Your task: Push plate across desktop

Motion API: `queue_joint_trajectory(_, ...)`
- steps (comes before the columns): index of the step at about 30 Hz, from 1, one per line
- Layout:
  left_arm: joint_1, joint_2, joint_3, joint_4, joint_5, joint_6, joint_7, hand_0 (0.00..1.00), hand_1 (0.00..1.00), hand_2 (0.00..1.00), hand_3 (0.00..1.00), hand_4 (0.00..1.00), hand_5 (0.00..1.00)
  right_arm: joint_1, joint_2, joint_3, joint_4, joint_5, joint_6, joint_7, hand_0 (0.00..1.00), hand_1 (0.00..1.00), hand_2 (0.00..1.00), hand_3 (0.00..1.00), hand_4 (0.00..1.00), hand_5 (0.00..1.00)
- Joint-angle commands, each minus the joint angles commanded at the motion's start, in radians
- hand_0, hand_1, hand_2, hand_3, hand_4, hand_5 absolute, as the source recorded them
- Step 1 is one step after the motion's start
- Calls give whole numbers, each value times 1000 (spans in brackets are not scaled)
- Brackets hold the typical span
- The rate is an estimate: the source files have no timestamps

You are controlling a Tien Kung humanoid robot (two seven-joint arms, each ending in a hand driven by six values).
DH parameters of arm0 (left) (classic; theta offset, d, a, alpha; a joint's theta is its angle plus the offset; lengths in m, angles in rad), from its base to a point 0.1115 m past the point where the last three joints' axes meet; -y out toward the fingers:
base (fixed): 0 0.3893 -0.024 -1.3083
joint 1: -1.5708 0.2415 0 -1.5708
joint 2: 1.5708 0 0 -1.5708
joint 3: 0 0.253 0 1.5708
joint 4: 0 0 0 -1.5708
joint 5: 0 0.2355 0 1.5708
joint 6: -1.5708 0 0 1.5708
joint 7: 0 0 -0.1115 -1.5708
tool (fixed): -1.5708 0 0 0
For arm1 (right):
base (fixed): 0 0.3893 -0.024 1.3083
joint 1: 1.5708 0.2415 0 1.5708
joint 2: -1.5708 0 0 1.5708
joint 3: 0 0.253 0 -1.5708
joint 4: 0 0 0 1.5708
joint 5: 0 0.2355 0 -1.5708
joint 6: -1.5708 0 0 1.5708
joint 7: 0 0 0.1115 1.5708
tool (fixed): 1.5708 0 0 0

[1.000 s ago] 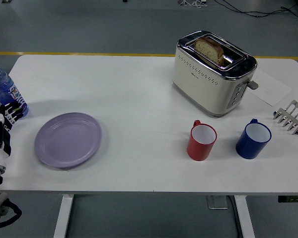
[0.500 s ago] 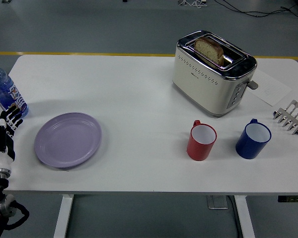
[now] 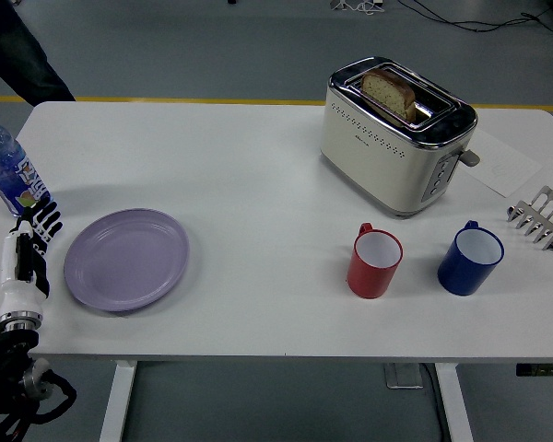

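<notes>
Beside left hand, fingers released: purple plate, long axis left-right.

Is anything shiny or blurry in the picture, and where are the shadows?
Head view: sharp all over; the toaster has bright glints on its chrome; soft shadows lie by the red mug, blue mug and under the plate; light is even.

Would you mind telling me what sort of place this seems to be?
Probably a robotics lab staged as a kitchen: a cream toaster holding bread sits on a white table, while yellow floor tape and loose cables lie beyond.
</notes>
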Motion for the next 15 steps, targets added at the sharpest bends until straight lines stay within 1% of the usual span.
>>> queue_joint_trajectory(5,-1,-14,11,6,1,5,0,791,809,814,743,500,998,0,3,-1,1,-5,1,-2,669,660,729,657,525,455)
queue_joint_trajectory(11,-4,-22,15,7,2,6,0,789,808,812,743,499,998,1,4,2,2,-11,2,-5,669,659,727,656,520,457)
queue_joint_trajectory(15,-5,-34,12,5,-2,9,0,789,808,812,743,499,998,2,5,-3,3,-9,4,-5,669,659,727,656,520,457)
